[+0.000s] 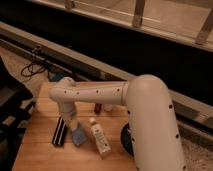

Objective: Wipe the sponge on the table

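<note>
Currently gripper (73,125) down at sponge (79,138), lower-left centre; grip state can't tell. Wiping likely needs even press on table (35,150), clear of block (59,132), bottle (100,141).

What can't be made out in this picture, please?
Camera view:
- End effector, low at the sponge: contact hidden by the arm.
- Dark round thing: half hidden by the arm.
- Small items beyond the arm: too small to identify.
- Table: near edge cut off by the frame.

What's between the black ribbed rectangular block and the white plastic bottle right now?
In the camera view, the small flat blue-grey sponge lies between them on the light wooden table, with the gripper right above it.
</note>
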`<control>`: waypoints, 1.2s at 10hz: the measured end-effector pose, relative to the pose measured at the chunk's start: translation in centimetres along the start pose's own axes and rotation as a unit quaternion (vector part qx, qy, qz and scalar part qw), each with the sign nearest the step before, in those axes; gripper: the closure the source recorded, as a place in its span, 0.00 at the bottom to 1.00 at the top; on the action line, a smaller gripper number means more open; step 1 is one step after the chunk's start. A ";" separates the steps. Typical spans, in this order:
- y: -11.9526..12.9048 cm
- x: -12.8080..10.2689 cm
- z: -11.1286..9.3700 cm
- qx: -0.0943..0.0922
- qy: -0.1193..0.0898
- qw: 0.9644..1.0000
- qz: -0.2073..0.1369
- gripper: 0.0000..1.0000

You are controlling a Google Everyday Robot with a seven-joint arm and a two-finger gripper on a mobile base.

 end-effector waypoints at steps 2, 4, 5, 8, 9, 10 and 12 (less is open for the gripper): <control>1.4 -1.9 0.7 -0.006 -0.018 1.000 -0.017 0.90; 3.6 -3.3 1.2 -0.013 -0.032 0.999 -0.021 0.90; 4.4 -3.5 1.3 -0.016 -0.038 0.999 -0.022 0.90; 5.8 -2.3 1.4 -0.024 -0.033 0.999 0.000 0.90; 5.9 -1.0 1.3 -0.027 -0.027 0.999 0.010 0.90; 5.2 0.2 1.2 -0.028 -0.025 0.999 0.018 0.90; 3.0 2.5 1.1 -0.027 -0.021 0.999 0.026 0.90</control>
